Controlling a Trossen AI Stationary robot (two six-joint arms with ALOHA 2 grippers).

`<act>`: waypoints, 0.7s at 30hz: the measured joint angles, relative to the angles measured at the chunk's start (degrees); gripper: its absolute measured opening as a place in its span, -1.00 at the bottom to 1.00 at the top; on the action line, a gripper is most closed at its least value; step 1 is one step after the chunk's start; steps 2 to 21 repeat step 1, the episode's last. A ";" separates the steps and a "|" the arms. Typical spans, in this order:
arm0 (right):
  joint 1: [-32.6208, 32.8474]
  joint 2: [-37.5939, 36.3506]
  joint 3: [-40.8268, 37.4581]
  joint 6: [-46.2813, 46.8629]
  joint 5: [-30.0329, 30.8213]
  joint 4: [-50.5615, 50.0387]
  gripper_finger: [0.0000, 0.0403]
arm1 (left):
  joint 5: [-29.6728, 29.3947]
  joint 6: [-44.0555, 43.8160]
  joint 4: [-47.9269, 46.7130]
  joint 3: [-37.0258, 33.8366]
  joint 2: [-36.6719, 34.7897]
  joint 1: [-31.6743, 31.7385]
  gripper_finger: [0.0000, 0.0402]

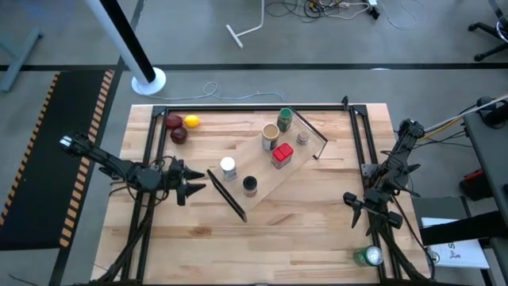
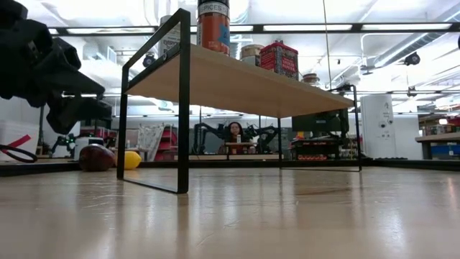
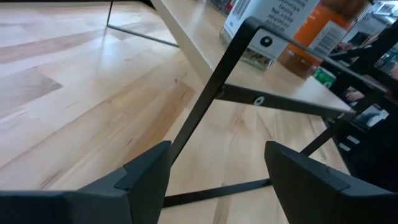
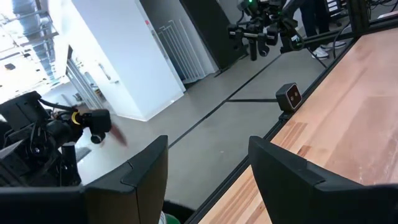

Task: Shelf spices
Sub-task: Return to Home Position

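The shelf [image 1: 267, 171], a light-wood plank on black bar legs, stands slantwise mid-table on its legs. All six spices stand on it: green-lidded jar [image 1: 285, 119], tan cylinder [image 1: 271, 135], red box [image 1: 282, 153], tiny grey-capped jar [image 1: 303, 137], white-capped jar [image 1: 228, 167] and black-capped jar [image 1: 250, 185]. My left gripper [image 1: 197, 187] is open, just off the shelf's left end. In its wrist view the black end bar [image 3: 205, 106] shows between the fingers, untouched. My right gripper [image 1: 359, 208] hangs open near the table's right edge, away from everything.
Two dark red fruits [image 1: 176, 129] and a yellow one [image 1: 191, 121] lie near the far left corner. A green-and-white can [image 1: 369, 256] sits by the near right corner. A black frame [image 1: 238, 108] borders the table. Bare wood lies along the near side.
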 joint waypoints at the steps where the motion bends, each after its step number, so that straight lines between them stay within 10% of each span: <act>1: 0.00 0.00 0.00 0.00 0.00 0.00 -0.01 | 0.00 0.00 0.00 0.00 0.30 0.00 0.23; 21: 0.00 0.00 0.00 0.00 0.00 0.00 -0.01 | 0.00 0.00 0.00 0.00 0.30 0.00 0.23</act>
